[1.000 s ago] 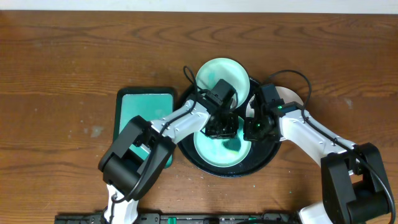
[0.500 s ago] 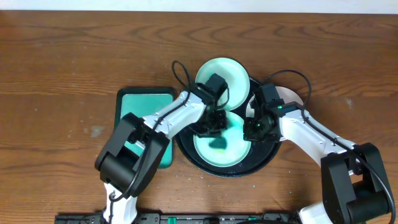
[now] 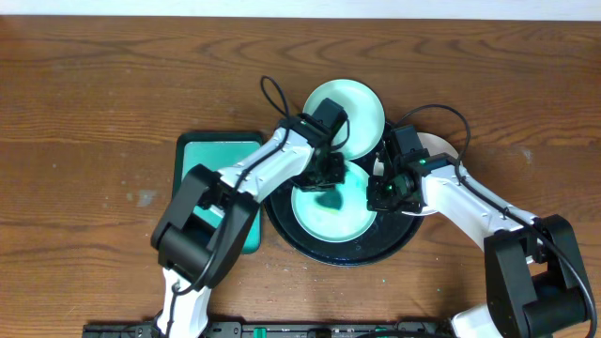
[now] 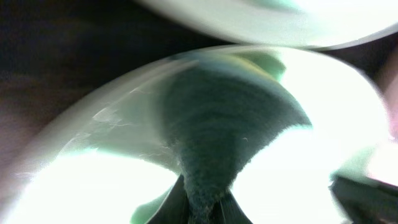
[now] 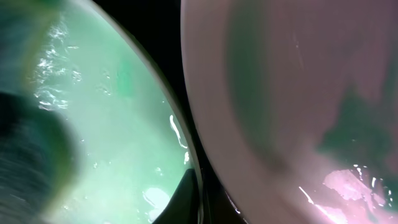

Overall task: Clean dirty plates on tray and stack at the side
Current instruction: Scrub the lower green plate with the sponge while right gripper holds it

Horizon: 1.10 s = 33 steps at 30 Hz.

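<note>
the near plate (image 3: 331, 223) is lying in the middle of the black tray (image 3: 399, 246). a second plate (image 3: 362, 101) is overhanging the tray's far rim. a third plate (image 3: 439, 148) is sitting at the tray's right edge, partly under the right arm (image 3: 470, 197). the left gripper (image 3: 324, 186) is clamping a dark green sponge (image 4: 211, 137) and pressing it onto the far part of the near plate. the right gripper (image 3: 383, 194) is resting at that plate's right rim, and a dark finger (image 5: 186, 194) is showing on each side of the rim, so it is likely pinching.

the plates are looking stiff, light and glazed. being wet with teal smears, they are likely slippery, and breakable if dropped. the raised rim is probably the best hold, pinched across the edge.

against a second ago, the sponge is sitting further left and far on the near plate, the second plate is lying slightly more to the right, and the right arm is staying put. a teal tray (image 3: 202, 155) is lying to the left.
</note>
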{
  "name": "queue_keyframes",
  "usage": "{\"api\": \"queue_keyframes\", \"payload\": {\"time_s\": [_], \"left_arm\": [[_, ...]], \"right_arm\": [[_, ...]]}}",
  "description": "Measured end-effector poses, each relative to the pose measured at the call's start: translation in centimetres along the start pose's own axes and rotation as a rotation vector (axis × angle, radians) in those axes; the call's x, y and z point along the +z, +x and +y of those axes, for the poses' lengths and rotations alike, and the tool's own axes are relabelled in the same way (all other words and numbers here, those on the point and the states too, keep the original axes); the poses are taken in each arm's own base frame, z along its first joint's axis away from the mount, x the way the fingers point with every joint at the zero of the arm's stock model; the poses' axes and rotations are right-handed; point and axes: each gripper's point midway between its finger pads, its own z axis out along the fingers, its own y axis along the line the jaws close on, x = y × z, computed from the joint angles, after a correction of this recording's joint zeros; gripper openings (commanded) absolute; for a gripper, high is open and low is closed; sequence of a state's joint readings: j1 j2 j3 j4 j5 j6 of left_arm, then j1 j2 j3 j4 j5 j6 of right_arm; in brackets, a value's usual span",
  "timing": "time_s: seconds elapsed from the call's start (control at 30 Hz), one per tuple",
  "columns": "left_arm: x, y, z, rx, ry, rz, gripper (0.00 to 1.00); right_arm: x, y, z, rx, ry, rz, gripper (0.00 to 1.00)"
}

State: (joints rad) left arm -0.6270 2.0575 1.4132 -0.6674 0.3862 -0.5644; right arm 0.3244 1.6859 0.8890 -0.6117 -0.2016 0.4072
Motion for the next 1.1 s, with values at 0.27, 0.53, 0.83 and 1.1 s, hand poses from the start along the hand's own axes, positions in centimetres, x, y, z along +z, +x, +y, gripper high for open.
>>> {"api": "queue_keyframes", "payload": {"time_s": [0.27,0.53,0.83,1.1], "left_arm": [[1.6,5.0,-4.2,0.086,0.237,0.258,0.07],[0.4,7.3,0.3,0.018,-0.037,0.333,0.07],[-2.1,2.9,6.8,0.008,-0.416,0.121,0.07],[-2.3,0.2,6.9,0.046,-0.465,-0.013,0.07]], "right_arm": [[0.0,-0.1,-0.1,0.002,0.008,-0.003,0.01],[0.0,-0.1,-0.1,0.002,0.007,-0.003,0.01],[0.0,-0.1,-0.1,0.002,0.008,-0.004,0.01],[0.0,0.1,0.3,0.002,-0.015,0.006,0.01]]}}
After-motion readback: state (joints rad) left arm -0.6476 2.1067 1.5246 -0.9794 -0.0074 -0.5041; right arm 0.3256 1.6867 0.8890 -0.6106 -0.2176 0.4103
